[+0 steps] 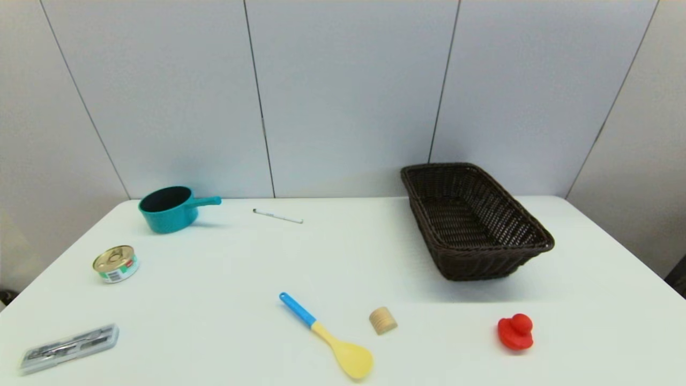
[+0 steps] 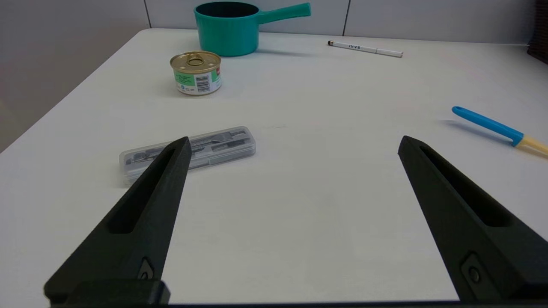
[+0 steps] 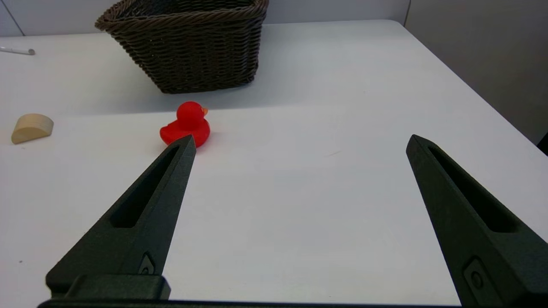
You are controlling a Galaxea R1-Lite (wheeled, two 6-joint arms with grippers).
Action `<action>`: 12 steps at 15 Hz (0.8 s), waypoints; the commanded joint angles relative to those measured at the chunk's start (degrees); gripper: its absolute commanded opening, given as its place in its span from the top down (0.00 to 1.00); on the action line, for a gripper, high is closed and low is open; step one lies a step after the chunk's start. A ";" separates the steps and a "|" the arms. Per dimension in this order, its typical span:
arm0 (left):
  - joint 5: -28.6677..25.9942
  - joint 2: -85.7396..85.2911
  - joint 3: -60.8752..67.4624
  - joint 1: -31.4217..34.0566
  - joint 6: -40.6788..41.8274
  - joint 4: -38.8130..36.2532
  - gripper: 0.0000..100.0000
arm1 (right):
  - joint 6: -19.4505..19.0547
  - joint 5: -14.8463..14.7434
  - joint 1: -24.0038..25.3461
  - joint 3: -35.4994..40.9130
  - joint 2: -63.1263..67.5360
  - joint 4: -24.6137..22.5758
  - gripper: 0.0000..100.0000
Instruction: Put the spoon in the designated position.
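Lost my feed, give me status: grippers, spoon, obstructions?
Left gripper and right gripper open, holding nothing. Spoon flat on table, untouched. Wooden block beside it, apart.

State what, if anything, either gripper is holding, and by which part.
Nothing is held. The left gripper and right gripper are both open over bare table, and the spoon lies untouched on the table.

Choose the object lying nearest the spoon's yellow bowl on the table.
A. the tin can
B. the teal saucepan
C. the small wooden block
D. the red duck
C: in the head view the small wooden block sits just beside the spoon, close to its yellow bowl, nearer than anything else.
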 commanded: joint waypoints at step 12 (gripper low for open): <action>0.01 0.07 0.09 0.01 -0.06 -0.02 0.00 | -2.88 1.73 47.53 -42.26 61.35 -2.79 0.00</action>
